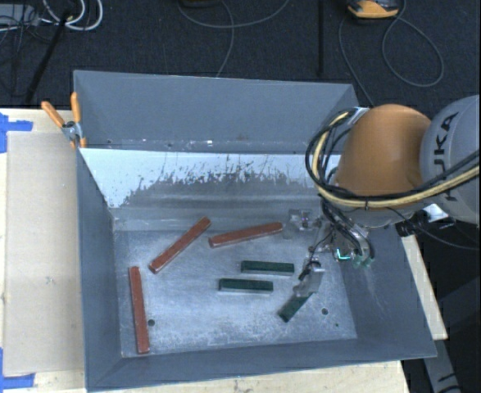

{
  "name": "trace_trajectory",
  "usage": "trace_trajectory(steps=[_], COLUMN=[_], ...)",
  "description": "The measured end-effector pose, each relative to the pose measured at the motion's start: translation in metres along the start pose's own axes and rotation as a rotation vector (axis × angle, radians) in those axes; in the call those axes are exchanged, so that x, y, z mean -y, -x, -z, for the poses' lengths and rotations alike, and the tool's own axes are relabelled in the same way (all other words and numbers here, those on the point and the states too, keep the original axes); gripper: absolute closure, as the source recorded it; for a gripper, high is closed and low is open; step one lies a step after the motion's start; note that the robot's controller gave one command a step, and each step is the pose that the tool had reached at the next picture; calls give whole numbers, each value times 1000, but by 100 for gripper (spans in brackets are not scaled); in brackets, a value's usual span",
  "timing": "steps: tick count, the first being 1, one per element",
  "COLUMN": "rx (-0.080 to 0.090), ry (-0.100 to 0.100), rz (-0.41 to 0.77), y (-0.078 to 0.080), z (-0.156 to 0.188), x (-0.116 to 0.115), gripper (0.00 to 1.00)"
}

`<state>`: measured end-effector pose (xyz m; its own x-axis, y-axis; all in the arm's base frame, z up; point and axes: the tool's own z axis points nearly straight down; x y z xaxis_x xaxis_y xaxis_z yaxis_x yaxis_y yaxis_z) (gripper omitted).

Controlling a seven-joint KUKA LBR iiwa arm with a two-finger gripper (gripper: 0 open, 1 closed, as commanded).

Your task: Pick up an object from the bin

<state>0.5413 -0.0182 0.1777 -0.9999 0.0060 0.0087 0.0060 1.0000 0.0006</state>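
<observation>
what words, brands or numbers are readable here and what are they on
"KUKA": black letters, partly hidden, on the pale grey arm casing beside the orange cover.
No readable text on the grey metal bin or the bars lying in it.

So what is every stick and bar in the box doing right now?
Left brown stick: lying flat by the wall.
Middle brown stick: lying flat, slanted.
Back brown stick: lying flat.
Upper green bar: lying flat.
Lower green bar: lying flat.
Right green bar: slanted, its top end at the gripper.
</observation>
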Motion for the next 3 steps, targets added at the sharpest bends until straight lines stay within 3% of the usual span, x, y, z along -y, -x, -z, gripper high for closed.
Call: trace_trajectory(steps=[1, 2, 3], rx=[4, 7, 17], ry=[1, 0, 0], rz=[23, 23, 29], y=[-3, -1, 7], z=[-111, -108, 32], x=[-46, -45, -50], gripper=[0, 100, 100])
